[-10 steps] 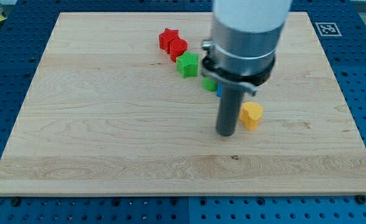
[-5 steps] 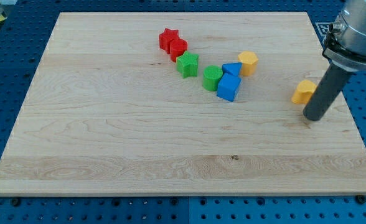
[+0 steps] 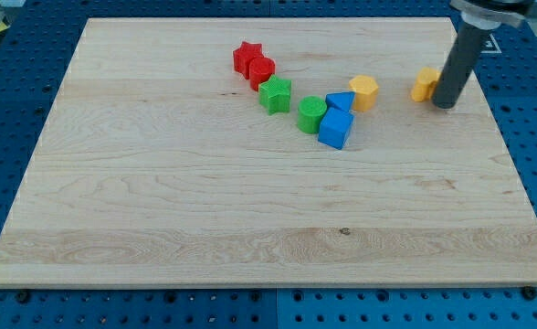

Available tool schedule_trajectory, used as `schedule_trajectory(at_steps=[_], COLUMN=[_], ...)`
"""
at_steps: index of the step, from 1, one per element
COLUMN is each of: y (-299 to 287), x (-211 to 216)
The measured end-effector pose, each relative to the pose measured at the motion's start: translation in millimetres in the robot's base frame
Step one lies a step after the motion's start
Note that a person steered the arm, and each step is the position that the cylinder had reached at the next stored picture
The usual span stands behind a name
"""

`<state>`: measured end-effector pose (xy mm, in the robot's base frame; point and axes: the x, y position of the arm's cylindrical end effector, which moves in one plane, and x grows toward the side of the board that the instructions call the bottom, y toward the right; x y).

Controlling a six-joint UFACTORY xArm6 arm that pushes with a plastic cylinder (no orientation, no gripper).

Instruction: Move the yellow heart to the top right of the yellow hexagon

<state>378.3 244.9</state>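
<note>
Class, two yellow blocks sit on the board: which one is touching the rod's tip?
The yellow heart, the one farther to the view's right, sits against my tip. The yellow hexagon lies apart, beside the blue blocks.

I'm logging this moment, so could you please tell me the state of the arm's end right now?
No gripper: my tip rests on the board, against the yellow heart's right side, holding nothing.

Wooden bench (image 3: 159, 210): red star (image 3: 247, 57), red block (image 3: 262, 71), green star (image 3: 275, 94), green block (image 3: 311, 114), two blue blocks (image 3: 335, 129).
</note>
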Motion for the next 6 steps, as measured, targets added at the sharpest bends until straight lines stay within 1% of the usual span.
schedule_trajectory(at_steps=[1,3,4,5,6], y=[13,-31,-25,15,21], x=[-14,-59,-74,-68,-34])
